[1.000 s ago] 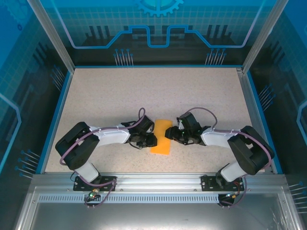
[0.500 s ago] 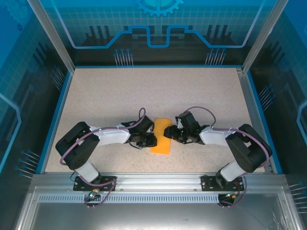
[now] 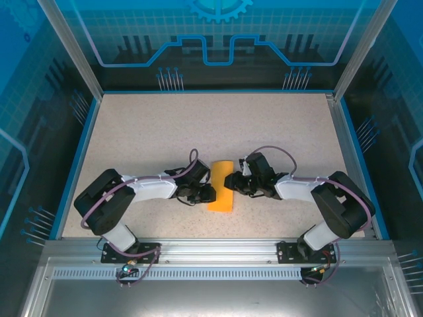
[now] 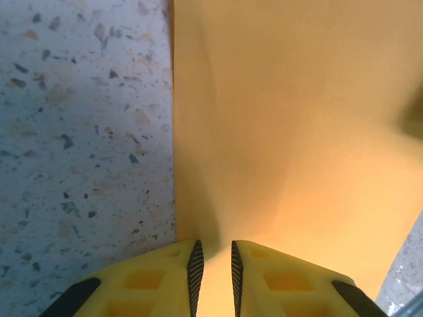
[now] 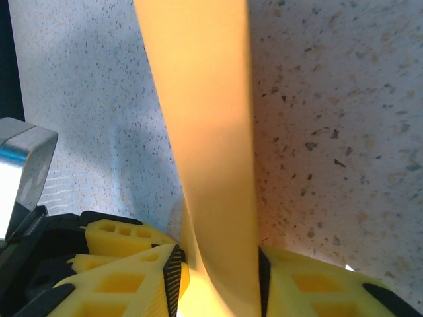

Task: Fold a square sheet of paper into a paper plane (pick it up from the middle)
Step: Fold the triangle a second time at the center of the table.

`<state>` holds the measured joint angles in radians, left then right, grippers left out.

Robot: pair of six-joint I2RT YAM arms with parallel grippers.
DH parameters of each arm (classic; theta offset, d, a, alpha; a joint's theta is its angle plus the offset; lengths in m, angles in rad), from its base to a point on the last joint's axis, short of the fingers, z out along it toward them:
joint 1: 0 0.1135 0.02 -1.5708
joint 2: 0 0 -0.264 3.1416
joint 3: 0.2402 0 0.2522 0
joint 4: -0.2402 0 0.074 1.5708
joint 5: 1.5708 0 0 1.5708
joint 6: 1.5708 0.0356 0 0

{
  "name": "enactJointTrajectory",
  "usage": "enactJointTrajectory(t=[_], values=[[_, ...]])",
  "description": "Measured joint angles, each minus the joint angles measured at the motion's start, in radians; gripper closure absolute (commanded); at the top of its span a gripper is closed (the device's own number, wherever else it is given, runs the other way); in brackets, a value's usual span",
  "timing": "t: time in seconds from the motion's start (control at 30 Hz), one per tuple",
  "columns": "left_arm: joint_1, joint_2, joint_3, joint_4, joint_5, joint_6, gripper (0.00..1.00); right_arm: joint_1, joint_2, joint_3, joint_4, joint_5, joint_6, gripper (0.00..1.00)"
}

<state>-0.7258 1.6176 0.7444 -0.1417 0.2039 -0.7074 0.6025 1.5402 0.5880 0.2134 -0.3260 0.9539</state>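
**tabletop_tom:** Speckled table (image 3: 198,125) in a blue-walled booth, left arm (image 3: 132,191) and right arm (image 3: 317,191) both stretched low toward the middle. Any sign of the sheet of paper?

**foldfan:** Yep, orange sheet of paper (image 3: 222,198) lying near the front edge, right between the two grippers (more of a tall rectangle than a square from above). Left gripper (image 3: 211,193) at its left side, right gripper (image 3: 230,181) at its upper right edge.

**tabletop_tom:** Jaws?

**foldfan:** Left: yellow fingers (image 4: 145,284) nearly together, over the flat paper just inside its edge, not gripping it. Right: fingers (image 5: 132,264) further apart, a raised band of paper filling the gap. Clamped or just straddling, can't tell.
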Motion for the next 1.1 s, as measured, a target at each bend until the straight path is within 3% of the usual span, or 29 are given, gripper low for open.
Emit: enactJointTrajectory(t=[0.43, 0.83, 1.1], values=[[0.026, -0.079, -0.023, -0.031, 0.037, -0.001, 0.69, 0.015, 0.0, 0.0, 0.009, 0.012, -0.049, 0.85], [0.09, -0.267, -0.023, -0.116, 0.051, -0.024, 0.4, 0.019, -0.043, 0.014, 0.002, 0.002, -0.056, 0.97], [0.202, -0.394, -0.026, -0.123, 0.114, -0.027, 0.33, 0.009, -0.122, 0.042, 0.049, -0.053, -0.021, 0.98]])
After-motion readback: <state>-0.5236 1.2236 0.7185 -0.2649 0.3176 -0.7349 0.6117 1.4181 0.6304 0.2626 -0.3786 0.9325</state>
